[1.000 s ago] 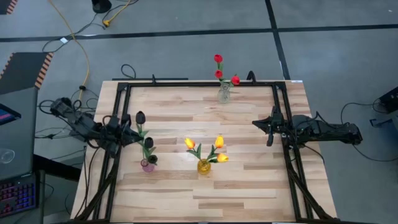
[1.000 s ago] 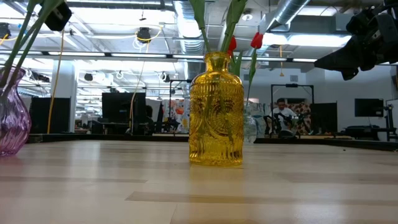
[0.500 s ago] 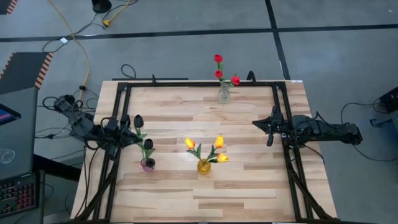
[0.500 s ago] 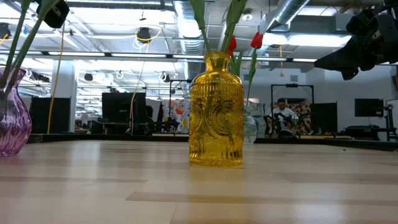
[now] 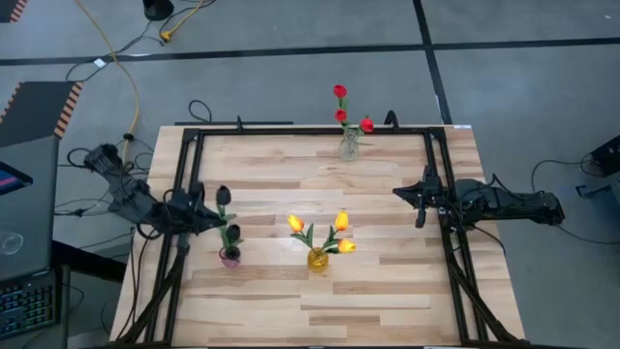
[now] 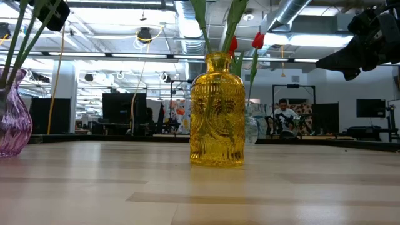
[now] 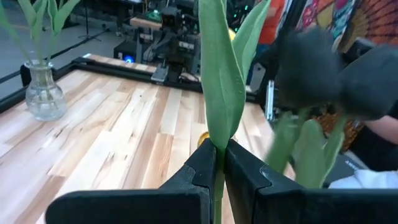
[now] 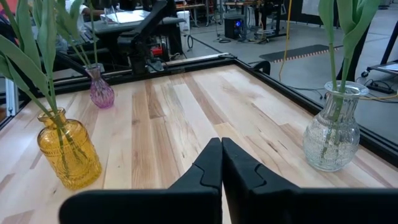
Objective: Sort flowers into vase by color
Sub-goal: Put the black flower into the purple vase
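Over the pink vase, my left gripper pinches a black tulip by its stem; it could miss the neck or tip the vase. Right gripper waits shut.

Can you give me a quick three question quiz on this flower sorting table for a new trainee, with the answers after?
1. True or false: the left pincer is shut on the black tulip.
2. Which vase holds the yellow-orange tulips? A. clear B. yellow C. purple
3. Fill in: the red tulips stand in the ____ vase at the table's far edge.

Key
1. True: it pinches the stem above the purple vase.
2. B.
3. Clear.

The right pincer waits shut and empty at the table's right side.
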`<move>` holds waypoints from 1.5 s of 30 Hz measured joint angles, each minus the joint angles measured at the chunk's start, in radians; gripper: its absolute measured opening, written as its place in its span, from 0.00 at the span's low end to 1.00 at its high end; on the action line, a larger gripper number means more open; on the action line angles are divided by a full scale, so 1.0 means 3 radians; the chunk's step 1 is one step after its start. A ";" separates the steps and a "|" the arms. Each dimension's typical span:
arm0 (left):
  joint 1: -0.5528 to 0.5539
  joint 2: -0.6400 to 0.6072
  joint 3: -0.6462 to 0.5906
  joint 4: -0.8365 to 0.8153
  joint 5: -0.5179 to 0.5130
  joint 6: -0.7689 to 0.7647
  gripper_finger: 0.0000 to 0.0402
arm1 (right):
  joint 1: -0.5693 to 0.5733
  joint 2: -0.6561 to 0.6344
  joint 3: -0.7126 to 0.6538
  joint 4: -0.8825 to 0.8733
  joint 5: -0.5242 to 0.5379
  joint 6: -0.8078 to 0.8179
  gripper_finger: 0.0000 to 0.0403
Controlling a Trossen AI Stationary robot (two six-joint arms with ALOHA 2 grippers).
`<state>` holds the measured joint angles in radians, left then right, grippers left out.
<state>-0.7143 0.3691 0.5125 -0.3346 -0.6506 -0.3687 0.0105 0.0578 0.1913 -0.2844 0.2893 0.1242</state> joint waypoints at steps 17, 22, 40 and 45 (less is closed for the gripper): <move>-0.0263 0.0317 0.0000 -0.0138 -0.0302 -0.0498 0.03 | 0.0000 0.0000 0.0000 0.0000 -0.0001 -0.0001 0.07; -0.0262 0.0319 0.0000 -0.0139 -0.0185 -0.0533 0.03 | 0.0001 0.0000 0.0000 0.0001 -0.0001 -0.0004 0.08; -0.0261 0.0316 0.0000 -0.0138 -0.0103 -0.0670 0.18 | 0.0001 0.0000 0.0000 0.0000 -0.0001 -0.0005 0.08; -0.0261 0.0291 0.0000 -0.0139 0.0125 -0.0665 0.27 | 0.0001 0.0000 0.0000 0.0000 -0.0001 -0.0004 0.08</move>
<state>-0.7925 0.4563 0.5125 -0.3763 -0.6132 -0.5682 0.0108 0.0578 0.1913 -0.2844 0.2890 0.1228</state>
